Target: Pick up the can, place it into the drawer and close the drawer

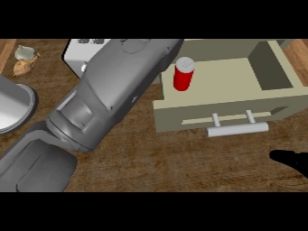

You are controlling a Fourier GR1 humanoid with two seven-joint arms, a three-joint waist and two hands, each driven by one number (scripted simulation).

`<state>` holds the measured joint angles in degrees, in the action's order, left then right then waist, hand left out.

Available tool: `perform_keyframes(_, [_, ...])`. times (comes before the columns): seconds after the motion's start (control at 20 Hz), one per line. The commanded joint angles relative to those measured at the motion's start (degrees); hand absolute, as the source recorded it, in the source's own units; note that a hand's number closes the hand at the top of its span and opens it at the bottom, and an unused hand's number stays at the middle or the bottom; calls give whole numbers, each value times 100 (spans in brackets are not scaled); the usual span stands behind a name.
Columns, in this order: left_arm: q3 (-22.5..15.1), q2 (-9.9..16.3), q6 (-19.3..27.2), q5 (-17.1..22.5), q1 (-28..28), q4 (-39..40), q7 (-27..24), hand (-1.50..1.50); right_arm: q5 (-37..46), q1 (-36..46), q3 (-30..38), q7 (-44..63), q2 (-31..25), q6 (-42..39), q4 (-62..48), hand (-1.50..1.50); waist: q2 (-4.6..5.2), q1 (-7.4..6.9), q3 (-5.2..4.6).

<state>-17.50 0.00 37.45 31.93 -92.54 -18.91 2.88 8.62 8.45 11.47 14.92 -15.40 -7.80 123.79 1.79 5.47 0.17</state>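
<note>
Left arm (109,97) reaches diag. up toward drawer; its hand's out of sight, so can't tell if open or what it holds. Can (184,73) stands upright inside open drawer (276,97). Right hand (301,163) low at right edge, fingers look relaxed, holding nothing. Placing looks done; next: pull arm clear, push drawer front in by handle (237,129)

You get even, soft light from above. The drawer (236,97) casts no visible shadow on the counter (183,158). The right hand (303,163) reads as flat black, without glare.
</note>
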Motion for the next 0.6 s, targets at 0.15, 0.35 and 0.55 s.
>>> perform_keyframes(0.15, [59, 0, -95, 311, 6, -53, -191, -150, 1686, 444, -896, -384, -266, 150, -665, -150, -17, -237, -8])
perform_keyframes(0.35, [-46, 0, 94, 355, -114, -63, -172, -150, 2357, 885, -1181, -612, -359, 323, -1482, -150, -54, -340, -8])
perform_keyframes(0.55, [4, 0, -71, 205, -160, 267, -316, -150, 3029, 1190, -1579, -754, -212, 616, -2127, -150, -55, -412, -10])
